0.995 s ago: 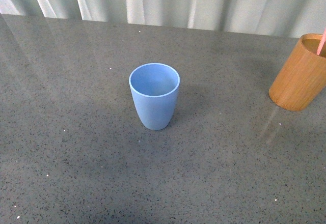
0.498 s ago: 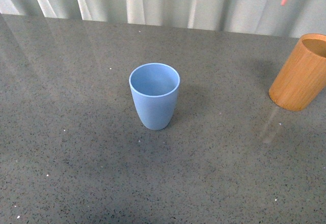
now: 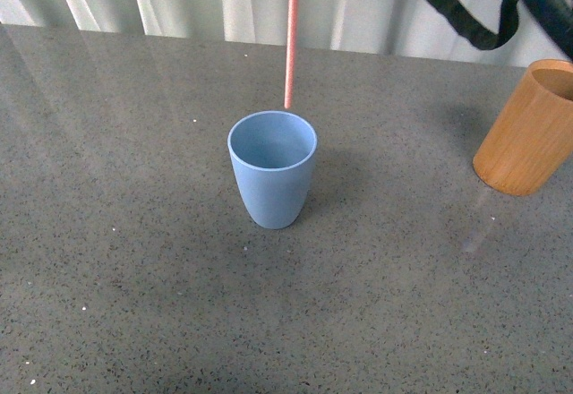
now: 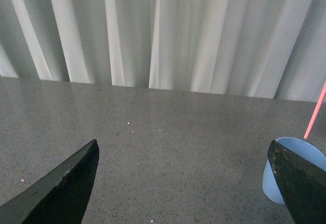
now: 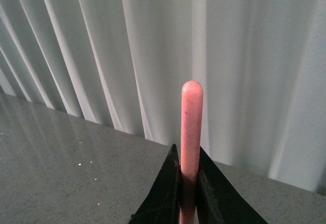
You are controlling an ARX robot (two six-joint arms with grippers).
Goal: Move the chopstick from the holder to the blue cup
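The chopstick [image 3: 291, 36] is clear of the holder and hangs in the air, its long axis close to vertical. The grey speckled table [image 3: 134, 278] carries two vessels well apart: the holder [image 3: 528, 130], standing on the robot's right with nothing showing in it, and the blue cup [image 3: 271, 170], upright near the middle. The left gripper [image 4: 182, 147] is spread wide, holds nothing and sits near the cup, off to the robot's left of it. The right gripper [image 5: 188, 152] is clamped narrowly on the stick just below its rounded upper end. The lower tip sits just above the cup's far rim in the front view, and depth cannot be fixed from that view. In my judgement the stick needs only a slight shift toward the cup's centre, then a straight descent. A tip that catches the rim could tip the cup.
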